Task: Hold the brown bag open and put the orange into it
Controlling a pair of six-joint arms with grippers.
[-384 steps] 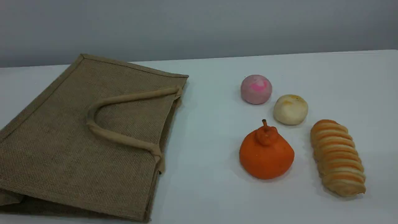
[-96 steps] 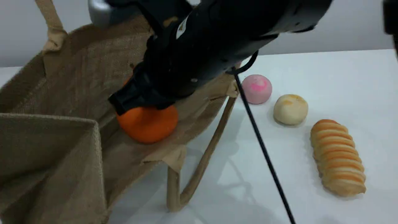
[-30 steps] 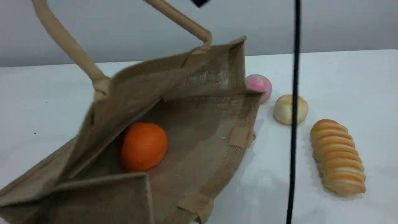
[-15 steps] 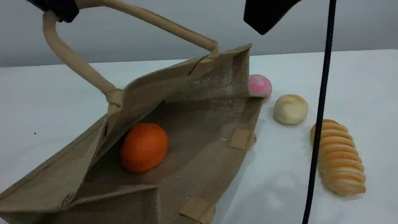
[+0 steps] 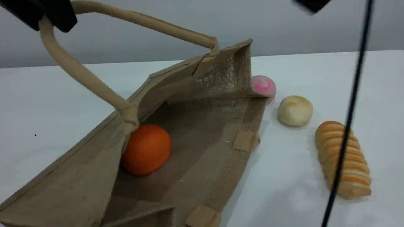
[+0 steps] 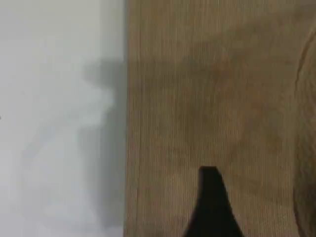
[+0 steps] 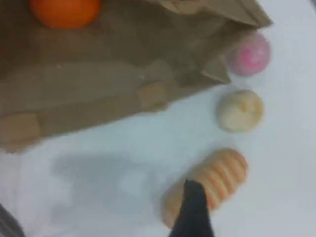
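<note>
The brown bag (image 5: 217,78) lies on its side, mouth held open toward the camera. One beige handle (image 5: 79,74) rises to my left gripper (image 5: 47,19) at the top left, which is shut on it. The orange (image 5: 146,149) rests inside the bag on the lower wall, also seen in the right wrist view as the orange (image 7: 64,11). My right gripper (image 5: 312,3) barely shows at the top right edge, high above the table and empty; its fingertip (image 7: 192,212) hovers over the loaf. The left wrist view shows only bag fabric (image 6: 207,98), white table and one fingertip (image 6: 210,197).
Right of the bag sit a pink bun (image 5: 264,86), a pale bun (image 5: 295,111) and a striped bread loaf (image 5: 344,159). A black cable (image 5: 347,116) hangs down across the loaf. The pink bun touches the bag's corner.
The left gripper carried the handle down and to the left, so the near wall sagged. The right gripper rose and moved right, its cable swinging right. The orange stayed put.
</note>
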